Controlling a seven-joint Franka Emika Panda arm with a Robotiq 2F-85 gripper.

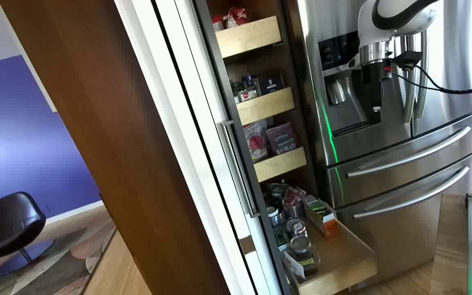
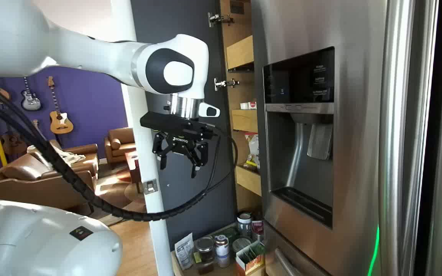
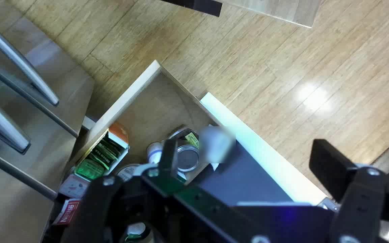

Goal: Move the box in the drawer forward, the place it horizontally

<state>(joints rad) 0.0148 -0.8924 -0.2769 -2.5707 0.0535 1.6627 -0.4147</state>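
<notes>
Steel first: in both exterior views a broad expanse is taken up by the fridge (image 2: 357, 161). Beside it the arm (image 2: 109, 59) is held out, wrist bent downward. Lower down, the drawer (image 1: 348, 248) is found pulled out.

High over its contents, the jaws are spread wide; nothing is pinched between them, nothing touched.

And here is the box (image 3: 116, 160): lodged inside the drawer, close along the fridge-side wall (image 3: 128, 98), well below the jaws and off toward the fridge. In the wrist view it is seen outside the gap, beyond the jaw at that view's left. Its long axis is laid from back to front, orange end towards the front panel (image 1: 342, 279), wooden surface (image 3: 154, 104) shown between. The line of the jaws is set aslant to that axis, so a sideways shift, a descent and a turn of the wrist would seem to be needed before its narrow width could be gripped.

Just beside it a can (image 3: 127, 172) is placed, a lidded jar (image 3: 189, 158) farther off; a knock might be risked there.

Smallest, green packets (image 3: 103, 155) are tucked into its uncovered top, and could be spilled by too sharp a tip.
</notes>
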